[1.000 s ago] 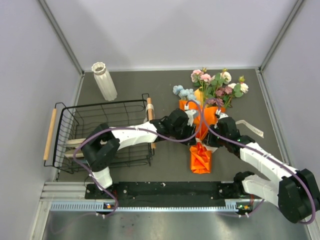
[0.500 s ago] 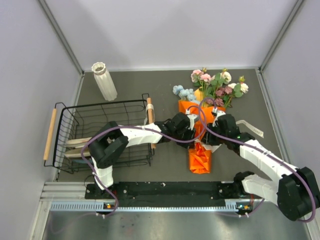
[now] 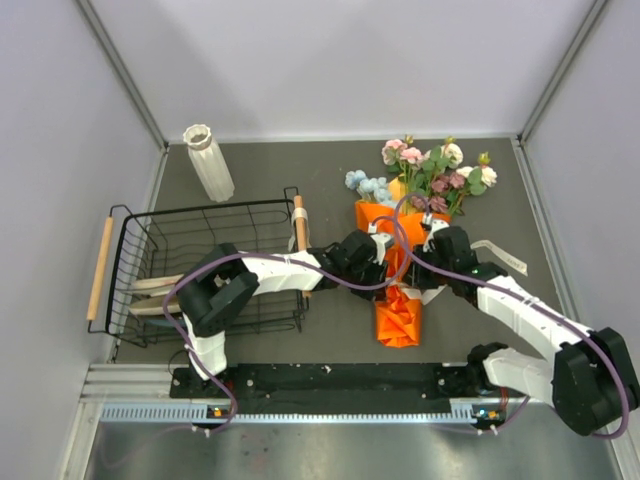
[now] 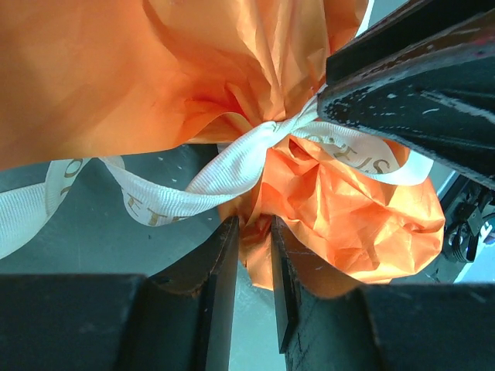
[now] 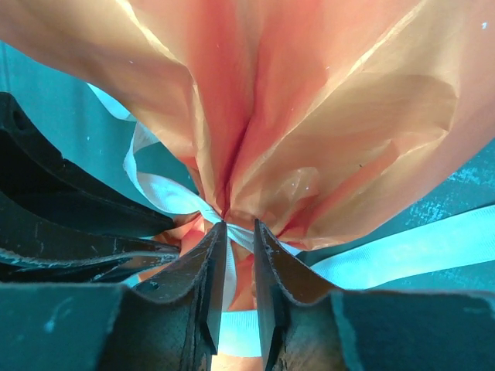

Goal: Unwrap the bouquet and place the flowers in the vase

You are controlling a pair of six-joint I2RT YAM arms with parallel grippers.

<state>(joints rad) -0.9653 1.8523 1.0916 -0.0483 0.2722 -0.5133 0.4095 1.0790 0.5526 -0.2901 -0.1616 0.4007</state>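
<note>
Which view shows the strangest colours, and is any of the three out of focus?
Right wrist view: a teal cast turns the table blue-green and the wrap pale peach; focus is soft. Left wrist view: truer colour, the ribbon sharp enough to show gold letters, the left pincer fingers dark. Top view: even light, sharp, faint shadows.

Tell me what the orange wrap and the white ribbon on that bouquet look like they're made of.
The wrap: likely thin paper, matte and slightly translucent; it holds sharp crumples and light glows through it. The ribbon: apparently woven grosgrain fabric, low sheen; fine crosswise ribs show, with gold printed lettering.
</note>
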